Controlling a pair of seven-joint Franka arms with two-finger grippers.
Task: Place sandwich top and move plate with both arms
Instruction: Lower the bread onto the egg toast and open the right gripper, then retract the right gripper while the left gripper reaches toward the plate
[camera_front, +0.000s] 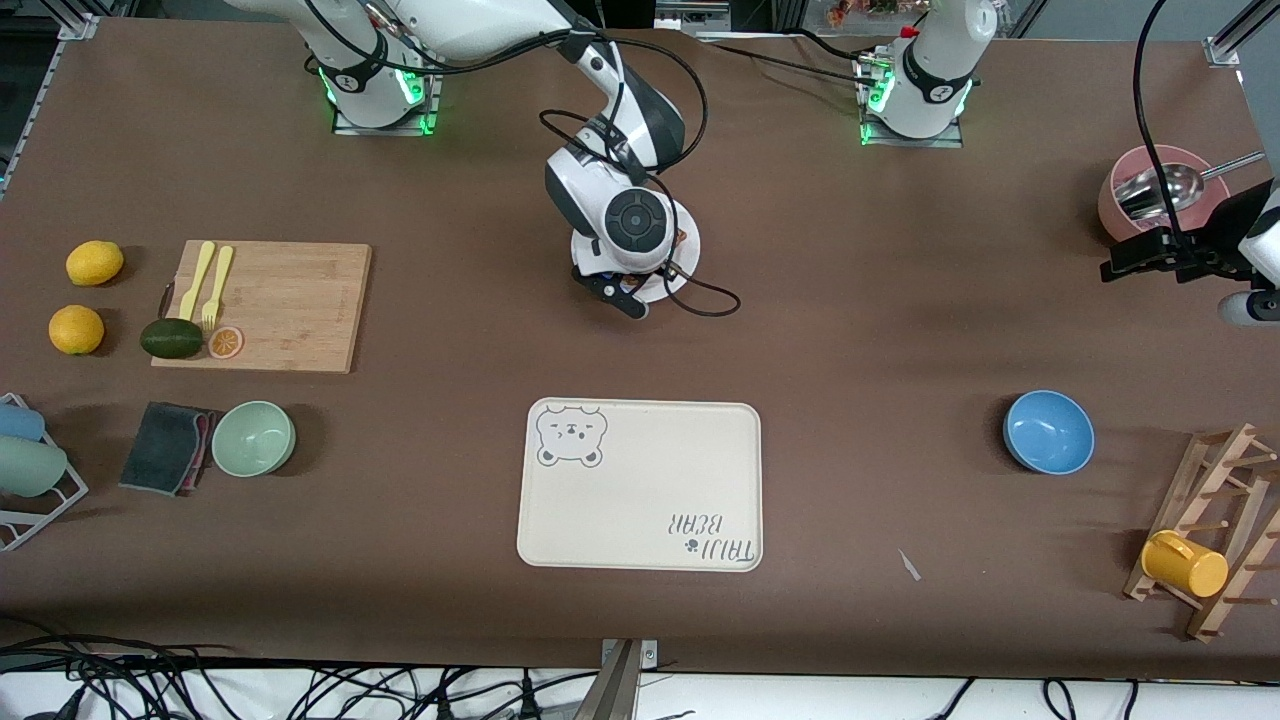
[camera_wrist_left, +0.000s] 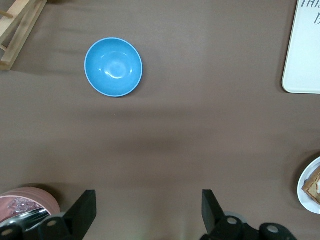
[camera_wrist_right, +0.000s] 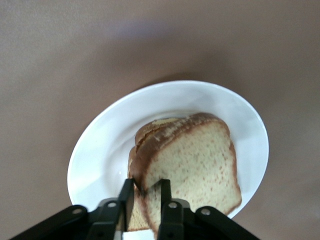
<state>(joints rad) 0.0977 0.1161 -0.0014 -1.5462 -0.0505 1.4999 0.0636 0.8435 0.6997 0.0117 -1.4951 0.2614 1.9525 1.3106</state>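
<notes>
right gripper (camera_wrist_right: 145, 192) fingers releasing sandwich top (camera_wrist_right: 195, 165) edge over plate (camera_wrist_right: 100, 145), left gripper (camera_wrist_left: 149, 210) hovering over table (camera_wrist_left: 165, 145), fingers spread, holding nothing

The plate (camera_front: 686, 262) sits mid-bench, under the right end effector (camera_wrist_right: 143, 192), with the sandwich top (camera_wrist_right: 195, 165) on it. The tray (camera_front: 640, 485) lies at the plate's 6 o'clock, nearer the front camera. The bowl (camera_front: 1048, 431) sits toward the left arm's end, beside the tray.
</notes>
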